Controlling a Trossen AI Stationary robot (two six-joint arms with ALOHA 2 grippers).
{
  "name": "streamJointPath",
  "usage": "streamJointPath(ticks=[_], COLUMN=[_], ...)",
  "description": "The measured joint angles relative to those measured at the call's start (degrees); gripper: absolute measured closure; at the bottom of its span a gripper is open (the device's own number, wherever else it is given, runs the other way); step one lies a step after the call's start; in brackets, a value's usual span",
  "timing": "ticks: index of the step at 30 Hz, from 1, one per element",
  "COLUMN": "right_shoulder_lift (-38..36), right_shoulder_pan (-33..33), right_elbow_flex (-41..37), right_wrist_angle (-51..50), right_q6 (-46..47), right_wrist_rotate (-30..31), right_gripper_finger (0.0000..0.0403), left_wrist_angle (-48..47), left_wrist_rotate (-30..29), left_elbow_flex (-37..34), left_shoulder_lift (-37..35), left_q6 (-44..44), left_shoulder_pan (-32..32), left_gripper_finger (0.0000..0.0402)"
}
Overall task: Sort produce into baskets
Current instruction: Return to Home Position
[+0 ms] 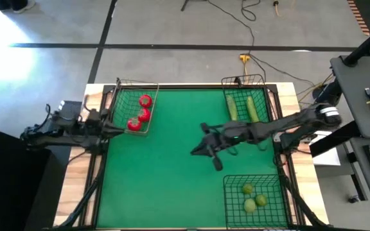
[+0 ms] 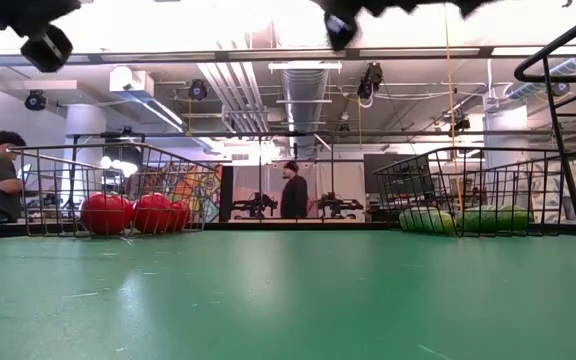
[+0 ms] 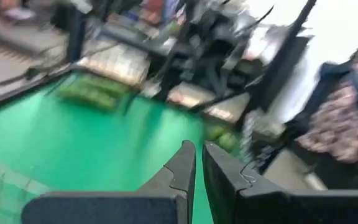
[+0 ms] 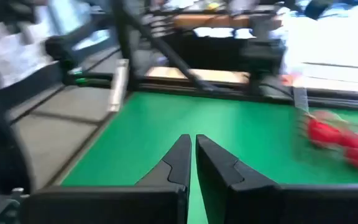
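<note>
Over the middle of the mat (image 1: 159,179), the right claw (image 1: 196,151) is hovering, closed and empty; the left claw (image 1: 121,131), also closed, is waiting beside the far-left basket (image 1: 117,96) holding tomatoes (image 1: 140,119). Cucumbers (image 1: 232,107) are lying far right, limes (image 1: 250,205) near right.

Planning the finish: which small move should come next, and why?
Probably retract the right arm: its shut, empty jaws hang over the green mat, while round red tomatoes, long green cucumbers and yellow-green limes lie in dark wire baskets.

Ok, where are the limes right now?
In the high view, the three limes lie in the wire basket at the green mat's bottom-right corner, on the robot's right, below the cucumbers.
</note>
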Motion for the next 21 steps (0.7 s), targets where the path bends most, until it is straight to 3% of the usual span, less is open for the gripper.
streamJointPath(ticks=[4, 9, 11, 15, 18, 21], right_shoulder_lift=[-7.41, -15.05, -17.43, -21.96, -25.27, -29.87], right_shoulder_pan=[-0.13, -0.02, -0.04, -0.19, -0.51, -1.95], right_elbow_flex=[-11.08, -17.28, -18.18, -19.01, -21.22, -26.36], right_wrist_angle=[5.59, 5.16, 5.41, 5.86, 5.88, 6.1], right_q6=[3.57, 5.87, 10.16, 3.04, 1.82, 3.06], right_wrist_rotate=[5.38, 6.59, 11.09, 11.15, 8.23, 8.3], right_gripper_finger=[0.0385, 0.0385, 0.0385, 0.0385, 0.0385, 0.0385], left_wrist_angle=[0.08, 2.17, 2.23, 4.52, 12.93, 28.8], left_wrist_rotate=[-1.73, -1.99, -2.01, -1.85, 1.01, 6.93], left_elbow_flex=[-0.25, -3.89, -6.69, -11.23, -14.85, -20.1], left_shoulder_lift=[3.58, 3.51, 2.57, -1.28, -4.37, -4.31], left_q6=[3.34, 10.89, 11.22, 11.29, 13.08, 14.23], left_shoulder_pan=[0.01, 0.1, 0.11, 0.13, 0.13, 0.11], left_gripper_finger=[0.0388, 0.0388, 0.0388, 0.0388, 0.0388, 0.0388])
